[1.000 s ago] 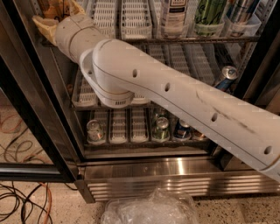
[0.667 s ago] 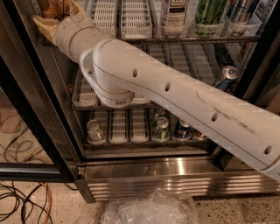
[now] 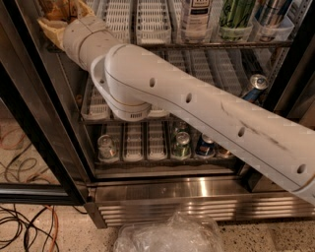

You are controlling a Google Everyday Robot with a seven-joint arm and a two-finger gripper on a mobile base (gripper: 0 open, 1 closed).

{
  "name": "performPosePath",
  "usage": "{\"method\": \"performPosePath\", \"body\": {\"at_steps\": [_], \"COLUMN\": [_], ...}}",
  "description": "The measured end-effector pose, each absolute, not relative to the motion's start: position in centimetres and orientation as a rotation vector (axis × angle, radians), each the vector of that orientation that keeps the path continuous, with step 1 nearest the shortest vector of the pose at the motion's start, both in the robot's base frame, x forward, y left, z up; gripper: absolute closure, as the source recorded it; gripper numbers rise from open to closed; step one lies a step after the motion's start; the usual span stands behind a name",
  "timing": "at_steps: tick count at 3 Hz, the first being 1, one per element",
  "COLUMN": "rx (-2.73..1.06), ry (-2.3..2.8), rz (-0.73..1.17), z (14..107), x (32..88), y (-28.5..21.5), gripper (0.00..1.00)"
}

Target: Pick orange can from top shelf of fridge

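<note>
Gripper (image 3: 55, 23) sits at upper left of frame, pushed in at the top shelf (image 3: 221, 44) lvl of the fridge (image 3: 197, 197), right up against the orange can (image 3: 60, 7). The can is only partly seen at the top edge, amber w/ dark print. Cannot tell if gripper is closed on it or just around it; wrist blocks the view. The arm (image 3: 197, 108) runs diag. from lower right to upper left, prob. angled that way to get past the black door frame (image 3: 29, 108) on the left & reach the leftmost lane. Other stuff: clear bottle (image 3: 197, 15), green bottle (image 3: 237, 12) & a silver-blue can (image 3: 271, 12) on the same shelf, to the right, well apart from the target. A blue-and-silver can (image 3: 255, 86) lies tilted on the mid rack, near the arm. Several cans (image 3: 182, 145) on the bottom rack. Plastic bag (image 3: 167, 236) & cables (image 3: 24, 226) on the floor. Judgement: the door frame & shelf rail are the tight spots for pulling out.
</note>
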State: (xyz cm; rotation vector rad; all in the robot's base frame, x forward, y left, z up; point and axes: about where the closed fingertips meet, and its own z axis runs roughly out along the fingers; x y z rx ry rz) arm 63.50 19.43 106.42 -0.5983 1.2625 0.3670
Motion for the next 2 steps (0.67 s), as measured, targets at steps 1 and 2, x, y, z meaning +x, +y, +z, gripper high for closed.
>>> {"method": "performPosePath", "body": {"at_steps": [1,2], "rx": [-0.592,-0.588], "ry": [1.257,1.254], "rz": [0.376,0.378], "z": [106.44,106.68], "x": [63.28,63.22], "y": [19.49,19.46], "gripper": [1.0,1.0]}}
